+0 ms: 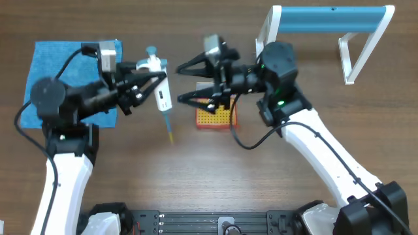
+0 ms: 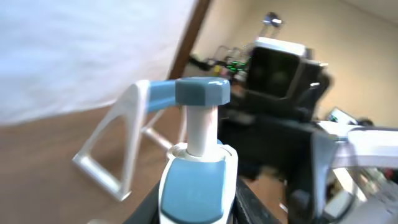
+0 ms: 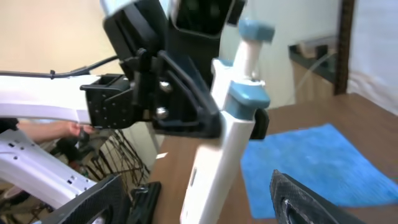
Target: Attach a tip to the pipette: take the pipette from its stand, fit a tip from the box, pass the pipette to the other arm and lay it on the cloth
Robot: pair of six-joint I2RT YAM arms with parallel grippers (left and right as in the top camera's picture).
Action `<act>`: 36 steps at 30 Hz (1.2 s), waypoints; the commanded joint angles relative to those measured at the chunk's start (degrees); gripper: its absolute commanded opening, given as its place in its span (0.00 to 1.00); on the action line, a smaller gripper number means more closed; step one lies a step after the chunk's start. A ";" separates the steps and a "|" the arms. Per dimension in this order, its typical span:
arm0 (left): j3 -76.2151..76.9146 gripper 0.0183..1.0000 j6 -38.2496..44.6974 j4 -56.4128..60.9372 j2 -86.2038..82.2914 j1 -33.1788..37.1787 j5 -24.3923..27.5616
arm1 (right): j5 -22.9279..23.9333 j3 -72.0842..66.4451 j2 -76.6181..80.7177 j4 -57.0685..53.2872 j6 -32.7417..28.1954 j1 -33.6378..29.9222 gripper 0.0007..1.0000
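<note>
Blue-and-white plastic, the pipette [image 1: 161, 88] is held over the tabletop [image 1: 196, 176] in the top view, clamped in the left tool [image 1: 151, 79], with what looks like a yellow tip [image 1: 170, 135] on its lower end. The right tool [image 1: 181, 83] stands spread open just beside it, near the tip box [image 1: 215, 117]; the cloth [image 1: 49, 65] lies under the left arm. The left wrist view shows the pipette's plunger [image 2: 202, 99], the stand [image 2: 124, 149] beyond it. The right wrist view shows the left tool gripping the pipette's body, the right tool's fingers [image 3: 305, 196] wide apart.

White links [image 1: 65, 176], black joints [image 1: 281, 62], black cables [image 1: 251, 147] — left pincer [image 1: 157, 77] and right pincer [image 1: 179, 83] black.
</note>
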 commanded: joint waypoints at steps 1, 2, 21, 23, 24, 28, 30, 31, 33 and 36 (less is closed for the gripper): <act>0.81 0.01 6.73 -5.49 7.82 7.93 -2.38 | 5.27 0.48 -0.24 -14.97 -8.02 -7.85 0.78; 0.81 0.01 9.46 -9.20 8.85 9.33 -5.27 | 11.52 0.48 -1.05 -18.62 -13.44 -8.28 0.78; 51.52 0.01 42.12 -81.33 30.47 11.23 -61.88 | 79.62 0.48 -50.53 -57.51 -30.51 -8.48 0.92; 58.97 0.01 44.41 -84.19 37.44 11.93 -62.51 | 79.67 0.48 -55.78 -63.01 -28.72 -8.48 0.92; 61.88 0.01 44.87 -85.18 40.30 12.15 -63.12 | 79.65 0.48 -57.55 -64.35 -27.74 -8.48 0.92; 69.44 0.01 45.62 -89.29 49.62 13.38 -63.30 | 79.71 0.44 -67.58 -70.29 -26.01 -8.48 0.92; 69.92 0.01 46.82 -90.38 53.51 13.94 -64.59 | 79.71 -0.39 -73.44 -73.46 -27.04 -8.48 0.92; 69.92 0.01 46.97 -90.66 54.66 13.97 -65.75 | 79.73 -0.90 -75.65 -75.12 -27.32 -8.48 0.96; 69.92 0.01 48.98 -91.34 57.64 13.94 -66.53 | 79.91 -2.86 -80.65 -78.86 -27.32 -8.48 1.00; 69.92 0.01 49.35 -91.08 60.24 13.94 -67.12 | 79.91 -7.52 -83.62 -79.97 -27.36 -8.48 0.99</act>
